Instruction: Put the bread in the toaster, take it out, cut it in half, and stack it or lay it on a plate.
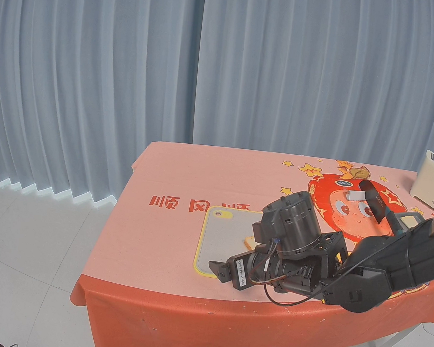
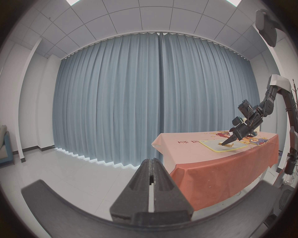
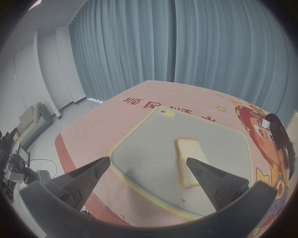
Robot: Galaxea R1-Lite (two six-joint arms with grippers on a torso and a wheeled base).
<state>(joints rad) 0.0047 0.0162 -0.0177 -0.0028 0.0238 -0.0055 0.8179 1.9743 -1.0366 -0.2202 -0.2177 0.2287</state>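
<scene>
Jaws open, right arm (image 1: 398,259) leans low over bread (image 3: 187,148) on board (image 3: 146,145); left jaws closed.

Right arm: black jointed right arm (image 1: 398,259) extends forward, wrist turned leftward.
Right gripper: black two-fingered right gripper (image 3: 148,159) tilts downward, fingers spread wide.
Left gripper: black left gripper (image 2: 151,162) held low, fingers pressed together.

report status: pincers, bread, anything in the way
Right pincer open above the cutting board. Left pincer shut, off the table. Bread flat on board, ungripped. Nothing between pincer and bread.
</scene>
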